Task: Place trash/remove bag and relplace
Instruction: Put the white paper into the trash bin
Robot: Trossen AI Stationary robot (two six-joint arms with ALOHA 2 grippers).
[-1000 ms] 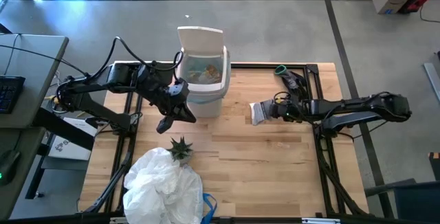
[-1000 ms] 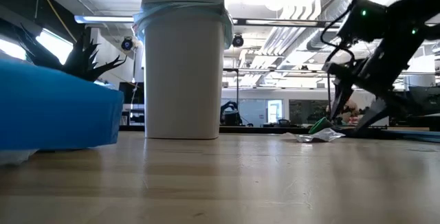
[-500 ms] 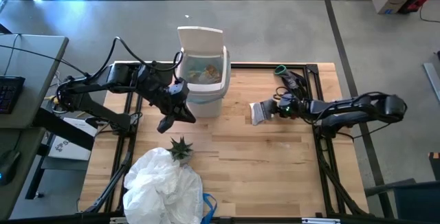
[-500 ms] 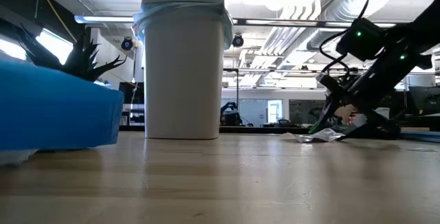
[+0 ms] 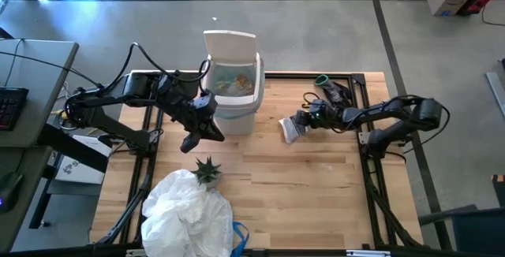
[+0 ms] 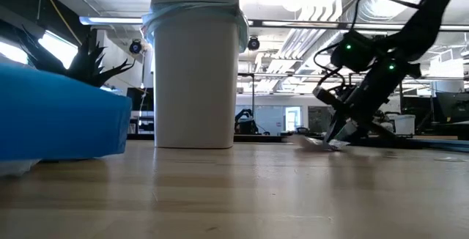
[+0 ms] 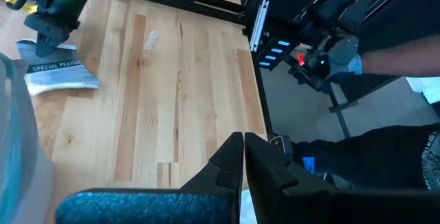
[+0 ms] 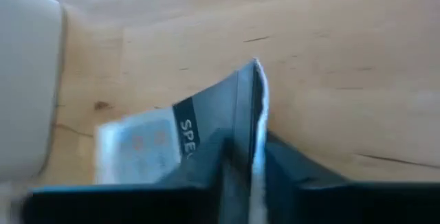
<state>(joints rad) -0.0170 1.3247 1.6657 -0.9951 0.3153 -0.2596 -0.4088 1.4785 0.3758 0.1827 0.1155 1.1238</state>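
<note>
High view: I see the wooden table with the white bin standing at its far edge, lid tipped back, a light-blue bag lining it and brown paper trash lying inside. Near the front edge on the left a big white plastic heap sits with a small green spiky plant just behind it.

My left gripper hangs just left of the bin and behind the plant; the left wrist view shows its two dark fingers pressed together with nothing between them.

My right gripper is down at the table surface to the right of the bin, well apart from it. A flat white wrapper with printed lettering lies on the wood there, directly at the fingertips. In the right wrist view the fingers are drawn in on either side of the wrapper's raised edge, pinching it while the rest of the wrapper lies flat on the boards. The low view shows the same gripper tilted down onto the wrapper at table level.
</note>
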